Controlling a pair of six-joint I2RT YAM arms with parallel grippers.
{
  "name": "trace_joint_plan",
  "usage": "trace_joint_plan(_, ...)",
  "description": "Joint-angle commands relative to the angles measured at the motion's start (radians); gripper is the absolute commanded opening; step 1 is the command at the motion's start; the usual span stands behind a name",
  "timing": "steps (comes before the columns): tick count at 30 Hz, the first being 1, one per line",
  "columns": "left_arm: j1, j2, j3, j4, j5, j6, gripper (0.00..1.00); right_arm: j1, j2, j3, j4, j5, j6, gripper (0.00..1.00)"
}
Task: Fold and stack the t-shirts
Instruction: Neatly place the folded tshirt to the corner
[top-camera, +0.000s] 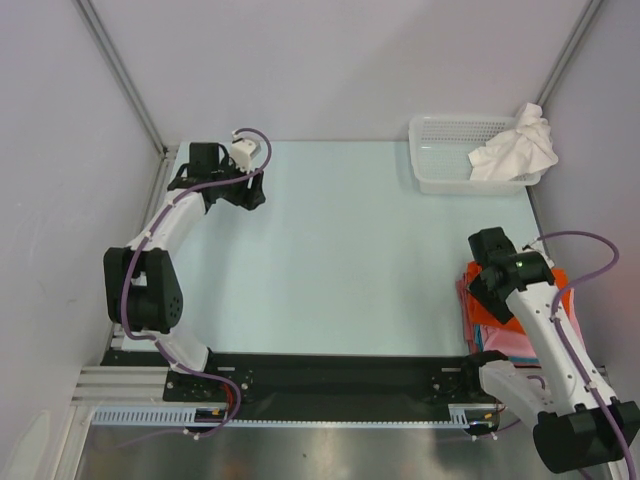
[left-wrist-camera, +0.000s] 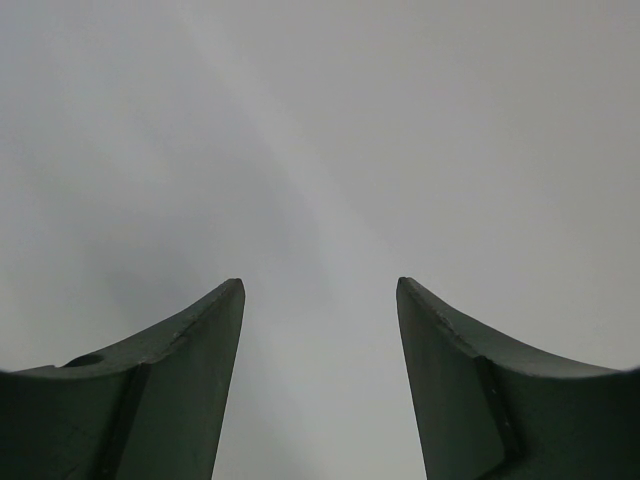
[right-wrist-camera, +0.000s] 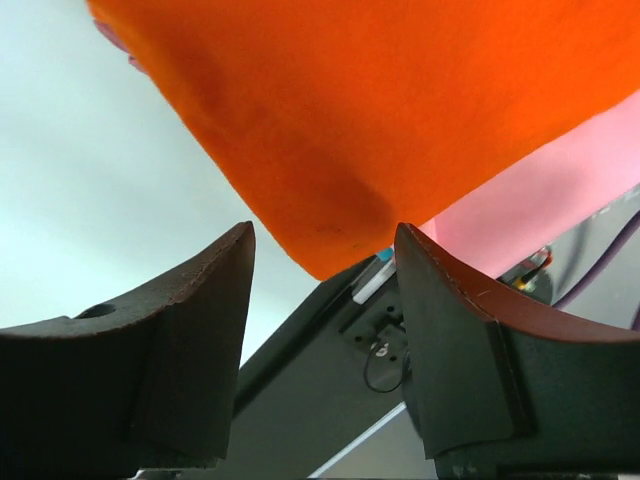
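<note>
A stack of folded t-shirts lies at the table's near right corner, a bright orange one (top-camera: 562, 280) on top of pale pink ones (top-camera: 510, 342). My right gripper (top-camera: 484, 298) hovers over the stack's near left corner, open and empty. In the right wrist view the orange shirt (right-wrist-camera: 380, 100) fills the top, a pink shirt (right-wrist-camera: 540, 210) shows under it at right, and the right gripper (right-wrist-camera: 325, 232) holds nothing. A crumpled white t-shirt (top-camera: 515, 150) hangs over the basket's right end. My left gripper (top-camera: 254, 196) is open and empty at the far left; in its wrist view (left-wrist-camera: 320, 285) only blank grey shows.
The white lattice basket (top-camera: 440, 150) stands at the far right corner. The black base rail (top-camera: 330, 375) runs along the near edge and shows below the stack in the right wrist view (right-wrist-camera: 330, 370). Grey walls enclose the table on three sides.
</note>
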Motion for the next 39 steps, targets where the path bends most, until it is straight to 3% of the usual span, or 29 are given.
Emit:
trace_joint_plan(1,0.009,-0.035,-0.012,0.032,0.030,0.001,0.68,0.003,-0.012,0.004,-0.090,0.015,0.199,0.63)
trace_joint_plan(7,0.011,-0.031,-0.013,0.040,0.043,-0.008,0.68,-0.003,-0.022,-0.093,0.025,-0.080,0.258,0.61)
trace_joint_plan(11,0.011,-0.031,-0.007,0.036,0.041,-0.004,0.68,-0.003,-0.055,-0.131,-0.017,-0.088,0.310,0.54)
trace_joint_plan(15,0.012,-0.026,-0.004,0.040,0.046,-0.005,0.68,-0.029,-0.098,-0.160,-0.001,-0.120,0.313,0.20)
trace_joint_plan(18,0.012,-0.025,-0.007,0.040,0.046,-0.002,0.68,-0.052,-0.097,-0.156,-0.009,-0.141,0.294,0.00)
trace_joint_plan(24,0.017,-0.025,-0.012,0.043,0.049,-0.002,0.68,-0.166,-0.117,-0.093,-0.067,-0.184,0.177,0.00)
trace_joint_plan(29,0.019,-0.020,-0.007,0.046,0.047,-0.003,0.68,-0.290,-0.019,0.013,-0.169,-0.219,-0.021,0.00)
trace_joint_plan(39,0.022,-0.009,-0.012,0.050,0.044,0.001,0.68,-0.301,0.055,0.036,-0.190,-0.270,-0.133,0.00)
